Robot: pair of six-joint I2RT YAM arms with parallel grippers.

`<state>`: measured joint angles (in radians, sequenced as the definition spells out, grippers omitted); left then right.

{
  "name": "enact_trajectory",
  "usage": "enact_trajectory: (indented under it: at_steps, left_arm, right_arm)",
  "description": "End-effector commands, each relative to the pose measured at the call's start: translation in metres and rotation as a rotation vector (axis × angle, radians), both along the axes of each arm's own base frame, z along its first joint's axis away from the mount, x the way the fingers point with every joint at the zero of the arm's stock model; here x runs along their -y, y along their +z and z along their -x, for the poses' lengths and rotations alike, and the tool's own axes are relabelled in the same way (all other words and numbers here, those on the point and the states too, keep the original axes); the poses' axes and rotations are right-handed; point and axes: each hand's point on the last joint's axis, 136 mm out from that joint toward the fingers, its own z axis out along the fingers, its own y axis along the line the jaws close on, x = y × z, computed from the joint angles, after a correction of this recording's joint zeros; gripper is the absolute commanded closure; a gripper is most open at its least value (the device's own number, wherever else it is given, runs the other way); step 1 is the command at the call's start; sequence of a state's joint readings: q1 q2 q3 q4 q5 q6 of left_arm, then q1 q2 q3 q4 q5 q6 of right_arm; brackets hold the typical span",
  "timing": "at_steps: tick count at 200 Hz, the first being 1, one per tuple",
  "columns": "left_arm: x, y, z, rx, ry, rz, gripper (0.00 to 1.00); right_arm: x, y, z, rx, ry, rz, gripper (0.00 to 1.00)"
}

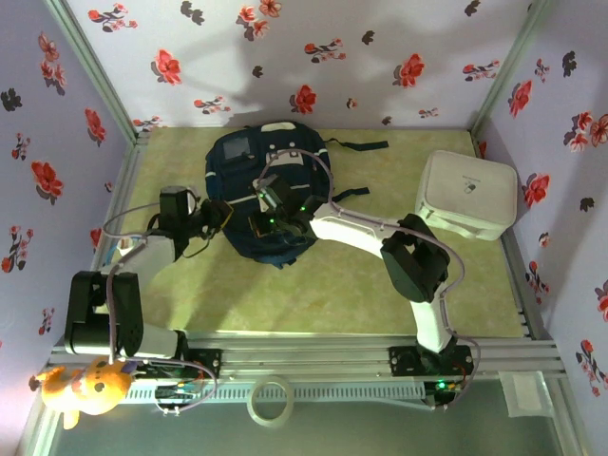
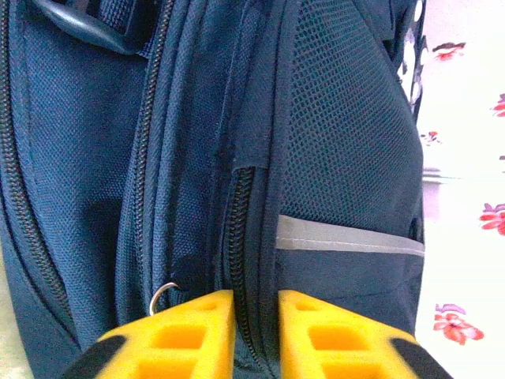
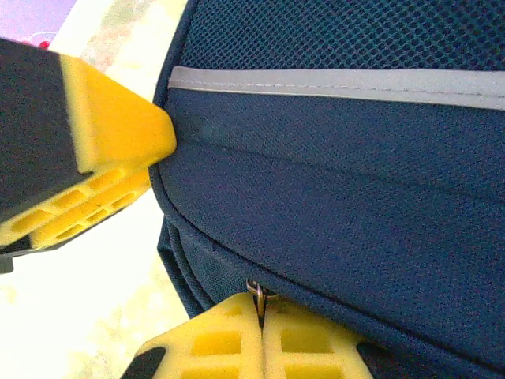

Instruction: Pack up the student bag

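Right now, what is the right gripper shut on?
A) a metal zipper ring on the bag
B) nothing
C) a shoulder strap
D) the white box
A: the right gripper has its fingers pressed together with the zipper ring of the student bag caught between them.

student bag (image 1: 228, 171) centre, box (image 1: 468, 193) to its right

Bare mat (image 1: 313, 294) near-side of the student bag (image 1: 228, 176); white box (image 1: 468, 193) far right (walls (image 1: 285, 57) on three sides).

Both arms reaching forward. Left end effector (image 2: 256, 335) pinching student bag (image 2: 339, 158) seam; right end effector (image 3: 260, 335) fully closed.
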<state>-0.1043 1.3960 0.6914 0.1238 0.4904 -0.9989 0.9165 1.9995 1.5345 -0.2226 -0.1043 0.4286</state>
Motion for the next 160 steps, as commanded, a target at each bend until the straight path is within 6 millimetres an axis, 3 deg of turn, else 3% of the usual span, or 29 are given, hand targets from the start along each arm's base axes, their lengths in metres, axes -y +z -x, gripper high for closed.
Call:
enact_trajectory:
  at_steps: [1, 18, 69, 91, 122, 160]
  left_arm:
    - [-0.006, 0.001, -0.006, 0.011, -0.028, -0.081, 0.91]
    - [-0.009, 0.0, -0.007, 0.01, -0.03, -0.11, 1.0]
    - [-0.012, -0.004, -0.004, 0.006, -0.04, -0.148, 1.0]
    - [-0.011, -0.002, -0.003, 0.012, -0.05, -0.151, 1.0]
    - [-0.006, -0.001, 0.001, 0.013, -0.079, -0.149, 1.0]
    - [0.012, 0.004, 0.001, 0.026, -0.155, -0.167, 1.0]
  right_arm:
    - [-0.002, 0.016, -0.001, 0.046, -0.029, -0.022, 1.0]
    - [0.019, 0.011, -0.007, 0.067, -0.097, 0.032, 1.0]
    - [0.117, 0.001, -0.028, 0.056, -0.402, 0.129, 1.0]
    - [0.146, -0.001, -0.033, 0.036, -0.471, 0.142, 1.0]
    - [0.151, 0.001, -0.022, 0.014, -0.444, 0.127, 1.0]
    - [0.138, -0.002, 0.015, -0.019, -0.339, 0.07, 1.0]
